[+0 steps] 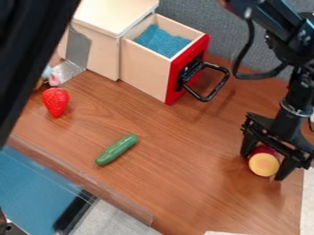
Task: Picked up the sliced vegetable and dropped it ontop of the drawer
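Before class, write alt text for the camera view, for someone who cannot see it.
A robot hand is at a sliced vegetable near a wooden table's right edge. Left of them are a cucumber, a strawberry and an open drawer.

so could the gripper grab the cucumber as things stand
Probably not right away: the gripper is around the sliced vegetable, which takes up the space inside it. Clear of that, it likely could, as the cucumber lies out in the open.

The pincer [264, 167] is around the sliced vegetable [264, 164], well apart from cucumber [116, 149] and open drawer [147, 70].
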You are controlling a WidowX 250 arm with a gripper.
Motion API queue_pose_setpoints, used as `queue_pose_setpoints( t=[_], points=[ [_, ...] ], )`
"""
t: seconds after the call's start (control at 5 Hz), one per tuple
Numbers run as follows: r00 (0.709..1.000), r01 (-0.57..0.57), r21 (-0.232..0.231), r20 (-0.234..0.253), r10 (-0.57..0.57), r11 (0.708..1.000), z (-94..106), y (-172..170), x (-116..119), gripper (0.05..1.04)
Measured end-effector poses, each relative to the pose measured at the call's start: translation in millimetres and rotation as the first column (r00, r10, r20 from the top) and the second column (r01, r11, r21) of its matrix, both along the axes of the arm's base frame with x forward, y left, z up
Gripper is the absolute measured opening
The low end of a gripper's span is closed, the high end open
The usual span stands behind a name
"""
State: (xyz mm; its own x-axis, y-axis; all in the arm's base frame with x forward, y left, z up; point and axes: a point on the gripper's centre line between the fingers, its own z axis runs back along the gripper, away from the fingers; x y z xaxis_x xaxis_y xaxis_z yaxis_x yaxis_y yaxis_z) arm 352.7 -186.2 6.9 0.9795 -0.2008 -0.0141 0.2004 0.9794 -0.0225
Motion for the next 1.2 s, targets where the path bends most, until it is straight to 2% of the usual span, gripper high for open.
queue_pose_setpoints(
  t=[0.2,0.4,0.6,0.8,1.0,1.2],
  points=[
    [1.0,-0.003,0.017,0.008,0.003,1.0,-0.4,1,0,0.88],
    [0.999,0.018,0.015,0.032,-0.019,1.0,11.1,4,-2,0.88],
    [0.987,0.023,-0.025,0.159,-0.019,0.999,68.9,22,2,0.88],
    [0.967,-0.027,-0.049,0.25,0.038,0.998,108.4,68,15,0.88],
    [0.955,-0.084,-0.048,0.281,0.094,0.995,127.8,116,23,0.88],
    [0.939,-0.165,-0.07,0.294,0.179,0.984,138.9,164,34,0.879]
  ],
)
